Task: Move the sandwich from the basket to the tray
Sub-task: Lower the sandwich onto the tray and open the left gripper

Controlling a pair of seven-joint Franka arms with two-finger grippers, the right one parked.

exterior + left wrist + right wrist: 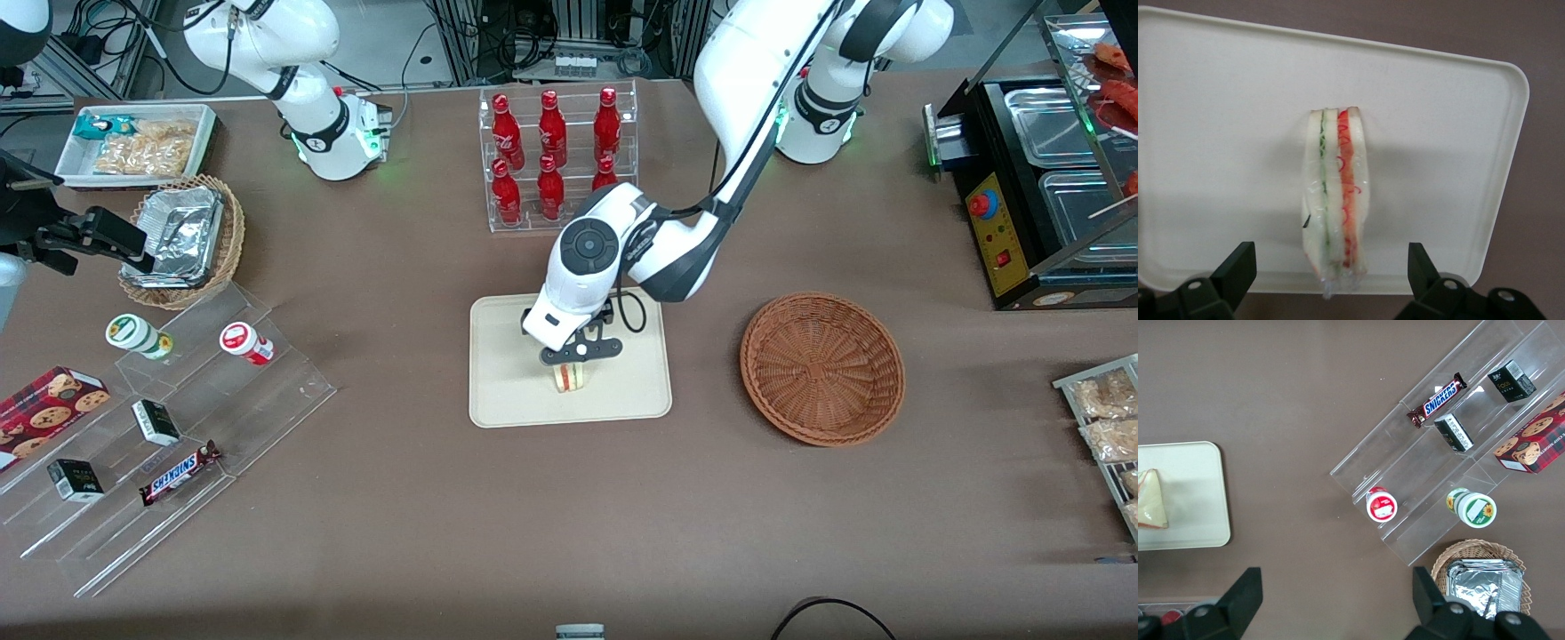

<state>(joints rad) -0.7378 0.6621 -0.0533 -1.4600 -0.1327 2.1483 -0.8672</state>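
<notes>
Surface [400, 533] of brown carries everything, and the cream tray [507, 391] lies near its middle, nearer the front camera than the rack of red bottles [556, 156]. Beside the tray, toward the working arm's end, sits the reddish woven basket [822, 369], with nothing in it. Just above the tray hangs the claw [581, 354], spread wide, its fingers [1238, 267] clear of the sandwich [1336, 200], which rests on the tray

Left arm stretched forward, wrist bent down; gripper [581, 354] low, jaws spread wide, holding nothing.
</notes>
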